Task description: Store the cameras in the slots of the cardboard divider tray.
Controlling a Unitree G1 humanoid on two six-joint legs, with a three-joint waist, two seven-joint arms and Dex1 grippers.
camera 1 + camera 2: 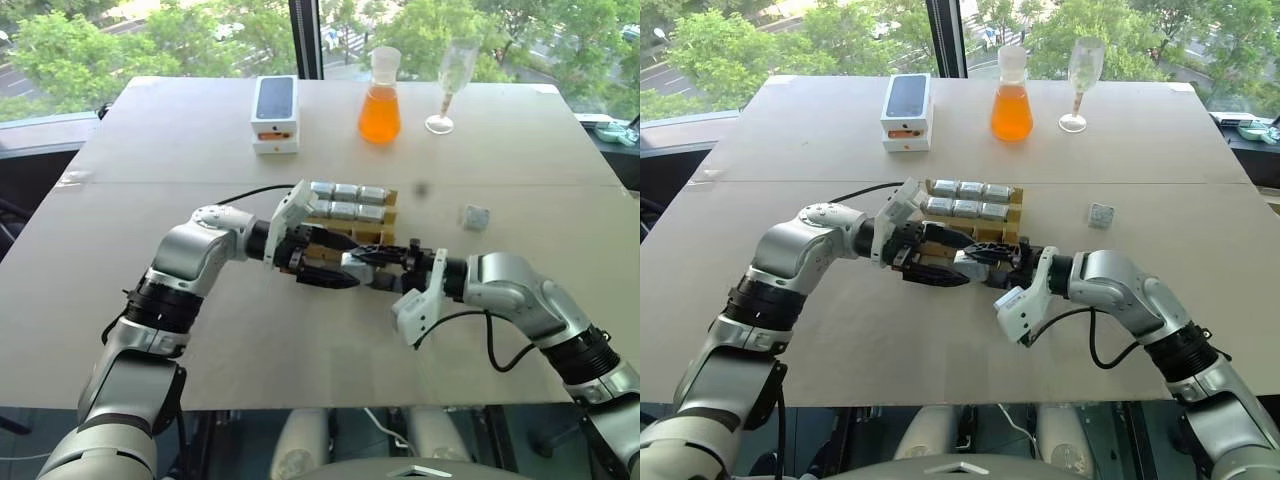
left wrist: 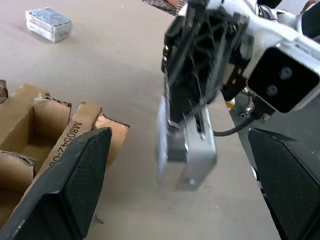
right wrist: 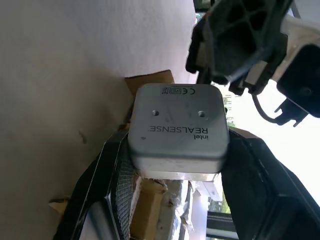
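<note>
Two arms bent inward, meeting at the near edge of the cardboard divider tray (image 1: 1012, 222): left gripper (image 1: 940, 258) level, pointing right, fingers spread wide, holding nothing; right gripper (image 1: 985, 262) pointing left, clamped on a silver camera (image 3: 177, 127) between the left fingers; six cameras (image 1: 970, 199) already slotted.

Both arms are built of rounded silver-grey shells joined by black ribbed rings at the elbows and forearms. Each wrist carries a white angular camera housing; the one on the right wrist shows a dark face with two small round lenses. A thin black cable loops out from each wrist. The left claw (image 1: 322, 262) and right claw (image 1: 372, 262) have black fingers (image 2: 75, 185) with finely textured pads and open lattice frames.
</note>
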